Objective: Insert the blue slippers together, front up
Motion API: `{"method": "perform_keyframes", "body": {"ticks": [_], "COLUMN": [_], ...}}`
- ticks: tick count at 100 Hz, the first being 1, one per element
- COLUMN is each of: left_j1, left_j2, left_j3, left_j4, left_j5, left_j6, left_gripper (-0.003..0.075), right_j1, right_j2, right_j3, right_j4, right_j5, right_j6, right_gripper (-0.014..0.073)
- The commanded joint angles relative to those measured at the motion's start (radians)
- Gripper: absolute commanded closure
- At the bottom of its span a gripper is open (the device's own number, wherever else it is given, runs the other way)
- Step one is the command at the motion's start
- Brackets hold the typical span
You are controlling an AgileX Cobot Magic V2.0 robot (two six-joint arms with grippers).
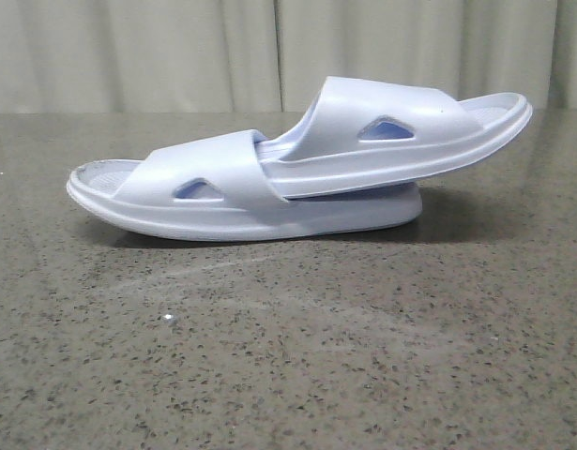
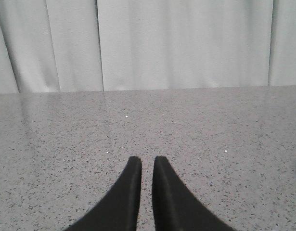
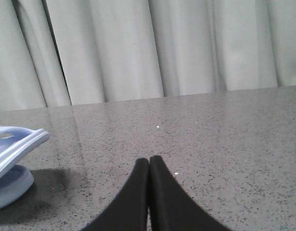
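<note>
The two blue slippers lie nested on the speckled stone table (image 1: 288, 356) in the front view. The lower slipper (image 1: 213, 178) lies flat, its open toe end to the left. The upper slipper (image 1: 401, 141) has one end pushed under the lower one's strap, and its other end juts up to the right. Their ends also show in the right wrist view (image 3: 13, 144). My left gripper (image 2: 147, 160) is empty, its fingers almost together with a narrow gap, over bare table. My right gripper (image 3: 149, 160) is shut and empty, to the right of the slippers. Neither gripper shows in the front view.
A pale curtain (image 1: 269, 52) hangs behind the table's far edge. The table top (image 2: 210, 125) is bare grey stone around both grippers. The slippers cast a shadow (image 3: 46, 187) on the table.
</note>
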Motion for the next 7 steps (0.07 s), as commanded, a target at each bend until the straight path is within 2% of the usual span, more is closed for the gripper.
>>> {"method": "perform_keyframes", "body": {"ticks": [1, 7], "left_j1": [-0.005, -0.005], "left_j2": [-0.029, -0.029], "left_j3": [0.008, 0.008], "left_j4": [-0.001, -0.001], "left_j5": [-0.080, -0.080], "left_j6": [-0.011, -0.011], "left_gripper": [0.0704, 0.0704], "right_j1": [-0.005, -0.005], "right_j2": [-0.019, -0.019], "right_j3": [0.019, 0.019], "right_j4": [-0.001, -0.001], "right_j5": [-0.072, -0.072], "right_j6": [-0.004, -0.004], "right_gripper": [0.0701, 0.0701]}}
